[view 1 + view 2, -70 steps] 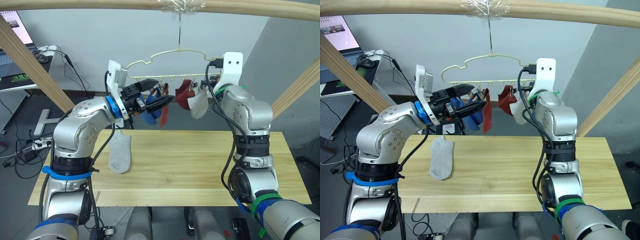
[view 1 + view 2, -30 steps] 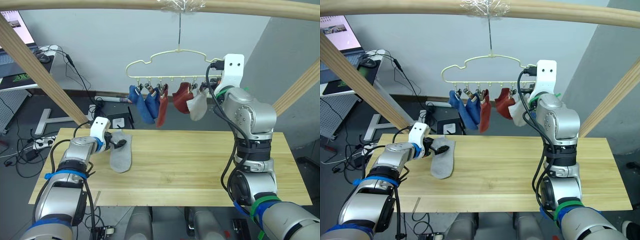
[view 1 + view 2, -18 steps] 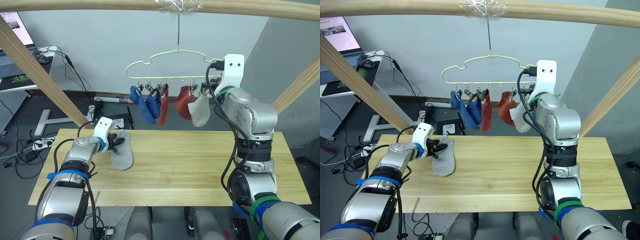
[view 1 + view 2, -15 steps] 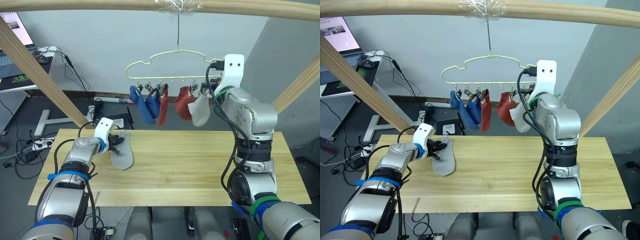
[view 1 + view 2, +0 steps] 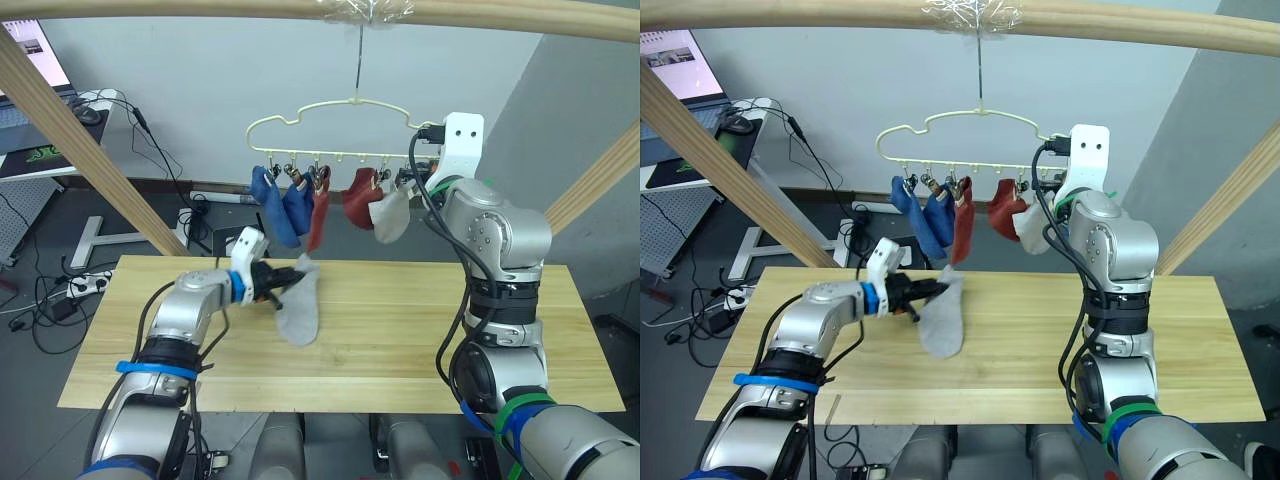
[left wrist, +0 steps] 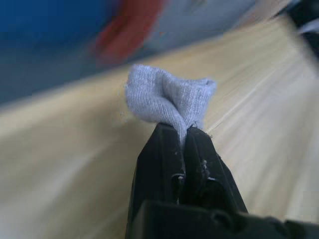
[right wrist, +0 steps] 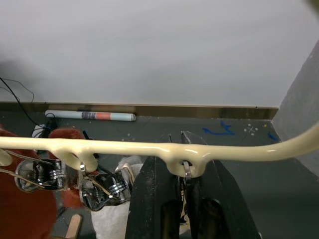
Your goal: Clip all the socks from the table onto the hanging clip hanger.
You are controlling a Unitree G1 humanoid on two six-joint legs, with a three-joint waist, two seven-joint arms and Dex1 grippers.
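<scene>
One light grey sock (image 5: 298,306) hangs below the left gripper (image 5: 287,281), pinched at its cuff by fully closed fingers, and should be raised cuff-first to the free clip that the right gripper (image 7: 182,185), clamped on the clip hanger (image 5: 330,108), steadies.

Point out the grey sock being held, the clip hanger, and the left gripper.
grey sock (image 5: 298,312), left eye view, hanging foot part.
clip hanger (image 5: 940,122), right eye view, wavy top wire.
left gripper (image 6: 183,139), left wrist view, between fingertips.
</scene>
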